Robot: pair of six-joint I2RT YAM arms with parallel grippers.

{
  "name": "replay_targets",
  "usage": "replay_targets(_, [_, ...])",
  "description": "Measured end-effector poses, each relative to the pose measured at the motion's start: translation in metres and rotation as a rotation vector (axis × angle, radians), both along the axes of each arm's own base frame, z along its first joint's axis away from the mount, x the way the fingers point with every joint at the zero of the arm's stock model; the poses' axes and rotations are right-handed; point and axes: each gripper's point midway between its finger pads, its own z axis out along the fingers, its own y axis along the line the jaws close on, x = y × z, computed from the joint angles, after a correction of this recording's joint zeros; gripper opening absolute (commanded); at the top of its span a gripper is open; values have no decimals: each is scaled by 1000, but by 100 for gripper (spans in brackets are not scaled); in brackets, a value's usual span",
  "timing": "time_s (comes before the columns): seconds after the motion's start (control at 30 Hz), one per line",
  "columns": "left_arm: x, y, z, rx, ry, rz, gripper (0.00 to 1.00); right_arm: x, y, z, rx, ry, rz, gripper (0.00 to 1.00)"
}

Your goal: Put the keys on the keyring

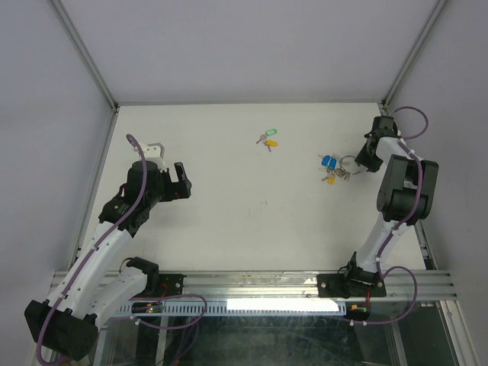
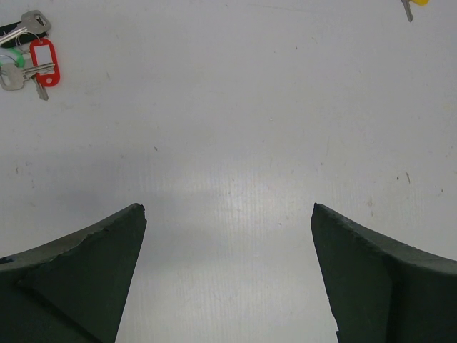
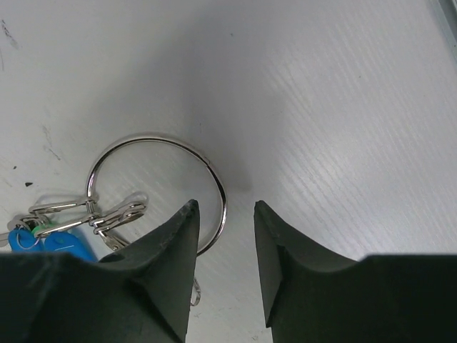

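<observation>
White counter (image 1: 229,229), both arm bases bolted at its near edge. Nearest in, the left hand (image 1: 181,177) sits well to the left of the keyring (image 3: 153,138) and slightly nearer than it, fingers spread wide, fully open, gripping nothing. A yellow tag (image 1: 330,180) lies just beside the keyring on its near-left; too small to tell whether it touches anything. Level with the keyring and just left of it are blue tags (image 3: 61,243), hanging off silver clips (image 3: 107,213) that are hooked onto the keyring's left arc. The keyring itself is thin silver wire, lying flat on the counter. At the keyring, on its right and slightly far side, is the right hand (image 3: 223,207). In the wrist view its two dark fingers stand only part-way apart with a narrow gap, and the right arc of the keyring wire runs through that gap; the left finger covers part of the ring's near arc. The gap looks wider than the wire, so the jaws are not closed and no grip is confirmed. Cannot tell if either finger touches the wire. Farther back, the keys (image 1: 267,139), one with a green tag and one with a yellow tag, lie loose together on the counter, well left of the keyring and beyond it, not on the ring. The left wrist view also catches a red tag (image 2: 43,61) among silver keys at its top-left corner.
</observation>
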Motion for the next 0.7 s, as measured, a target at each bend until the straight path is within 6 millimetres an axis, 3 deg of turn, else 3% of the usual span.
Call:
replay_targets(0.3, [0,0,0,2,0,-2,97,-2,3,-11,17,39,9,36])
replay_targets(0.53, [0,0,0,6,-1,-4,97,-3,9,-12,18,49,41,22])
replay_targets(0.7, [0,1,0,12,-2,-8,97,0,24,-13,14,49,92,18])
